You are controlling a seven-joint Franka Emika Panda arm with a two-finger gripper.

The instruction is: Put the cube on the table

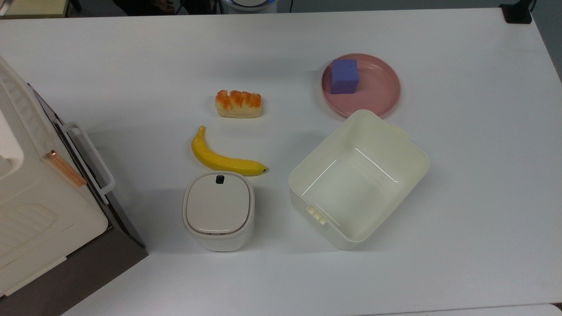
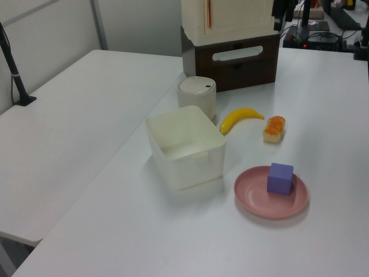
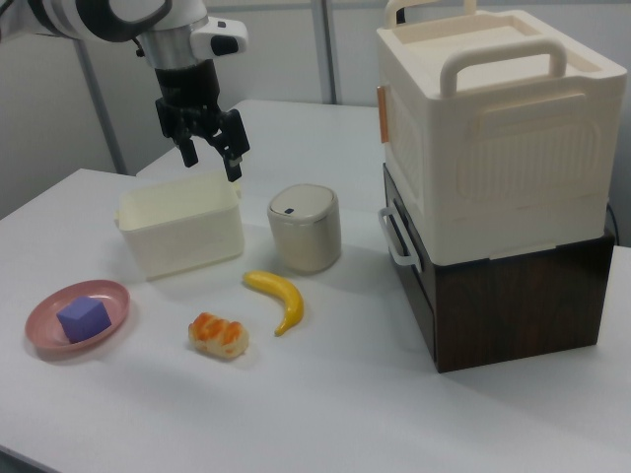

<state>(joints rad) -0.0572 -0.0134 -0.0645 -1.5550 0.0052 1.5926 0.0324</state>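
Observation:
The purple-blue cube (image 1: 344, 76) (image 2: 280, 178) (image 3: 83, 318) rests on a pink round plate (image 1: 382, 85) (image 2: 253, 196) (image 3: 47, 325) that lies on the white table (image 1: 474, 175) (image 2: 323, 104) (image 3: 325, 414). In the right view my gripper (image 3: 210, 160) hangs open in the air high above the bread piece, well away from the cube, with nothing between its fingers.
An open cream bin (image 1: 358, 177) (image 2: 184, 147) (image 3: 182, 227) stands beside the plate. A white lidded container (image 1: 218, 210) (image 3: 305, 228), a banana (image 1: 221, 159) (image 3: 279, 299) and a bread piece (image 1: 238, 104) (image 3: 219, 335) lie nearby. A cream box on a brown drawer unit (image 3: 493, 177) (image 1: 39, 206) stands at the table's edge.

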